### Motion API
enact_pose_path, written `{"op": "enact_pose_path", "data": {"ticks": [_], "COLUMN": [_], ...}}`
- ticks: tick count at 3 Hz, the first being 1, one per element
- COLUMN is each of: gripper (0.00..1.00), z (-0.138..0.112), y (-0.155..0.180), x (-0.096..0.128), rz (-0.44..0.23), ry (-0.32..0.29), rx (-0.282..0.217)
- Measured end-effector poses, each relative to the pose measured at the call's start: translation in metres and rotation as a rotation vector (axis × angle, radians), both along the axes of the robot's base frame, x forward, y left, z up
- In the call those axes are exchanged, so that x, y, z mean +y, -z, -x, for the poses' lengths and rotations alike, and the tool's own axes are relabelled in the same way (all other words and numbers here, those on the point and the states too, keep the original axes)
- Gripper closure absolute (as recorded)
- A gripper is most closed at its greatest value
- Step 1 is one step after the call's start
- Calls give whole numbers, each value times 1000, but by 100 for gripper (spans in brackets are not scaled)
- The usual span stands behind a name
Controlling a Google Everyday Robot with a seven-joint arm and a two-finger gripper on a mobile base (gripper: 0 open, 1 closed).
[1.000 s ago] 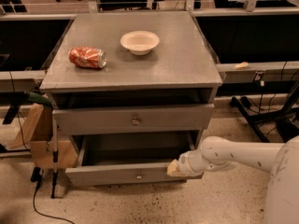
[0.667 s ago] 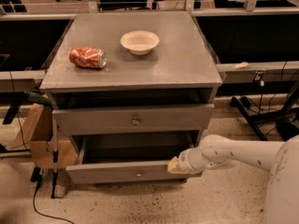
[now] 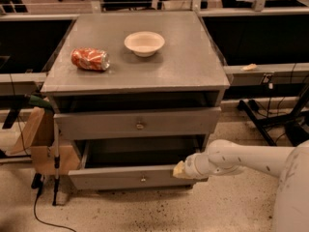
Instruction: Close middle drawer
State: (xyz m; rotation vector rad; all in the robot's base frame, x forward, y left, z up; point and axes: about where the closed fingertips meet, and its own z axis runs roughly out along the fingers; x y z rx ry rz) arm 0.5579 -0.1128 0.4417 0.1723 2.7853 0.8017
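Not done yet. Middle drawer (image 3: 106,178) pulled well out at the foot of the grey cabinet (image 3: 193,66), with the dark inside of the box open to view behind the front panel. Gripper (image 3: 179,170) set against the top edge of that front panel, near its right corner, arm reaching in from the right. Fingers pressed together. Judged from this: contact made, the whole push home left to do.

Wide, grey-painted wood, deep box, low flat front with 1 small dull round knob (image 3: 143,179) at centre. Lies directly below the taller-fronted drawer (image 3: 96,124) with the shinier brass knob. Crushed can (image 3: 90,59) near the top's left edge and bowl (image 3: 144,43) toward its back edge, neither in the way.
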Motion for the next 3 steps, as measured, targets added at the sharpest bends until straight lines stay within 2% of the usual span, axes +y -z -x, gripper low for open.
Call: {"op": "enact_pose_path", "data": {"ticks": [2,3], "gripper": [100,100], "z": [-4,-4], "y": [5,9], "x": [-12,-13], "rz": [-2,-5], "ry": [42,64], "rx": [-21,-14]}}
